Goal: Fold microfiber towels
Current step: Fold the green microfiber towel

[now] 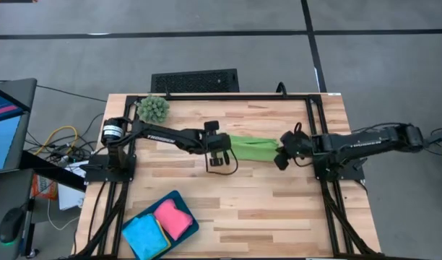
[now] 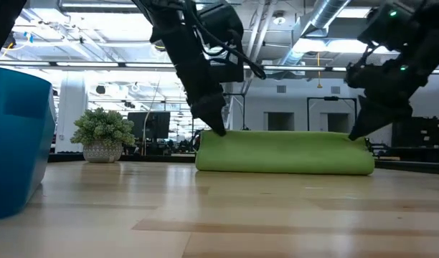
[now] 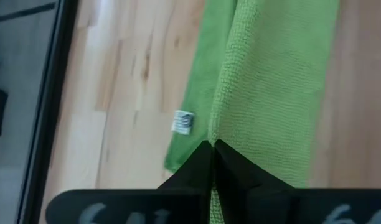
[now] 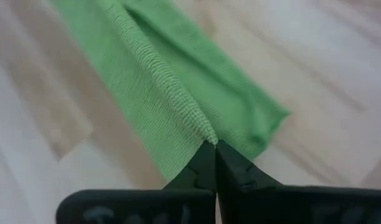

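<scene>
The green towel [image 1: 253, 148] hangs over the middle of my wooden surface [image 1: 279, 209]. It is folded into a long, thin strip. Its long way runs from my left side to my right side, like a little bridge between my two arms.

My left end effector [image 1: 222, 152] pinches the left end of the green towel. Its fingers are squeezed tight together on the cloth (a small white tag [image 3: 183, 122] sticks out near there). My right end effector [image 1: 282, 156] pinches the other end, and its fingers are squeezed tight on the cloth too. From the low view the strip hangs down toward the wood, with my arms coming down at each end.

A pink towel [image 1: 172, 217] and a blue towel [image 1: 145, 235] sit folded in the dark blue tray [image 1: 179, 196] near the front left corner. A spiky green plant [image 1: 154, 108] stands at the back left.
</scene>
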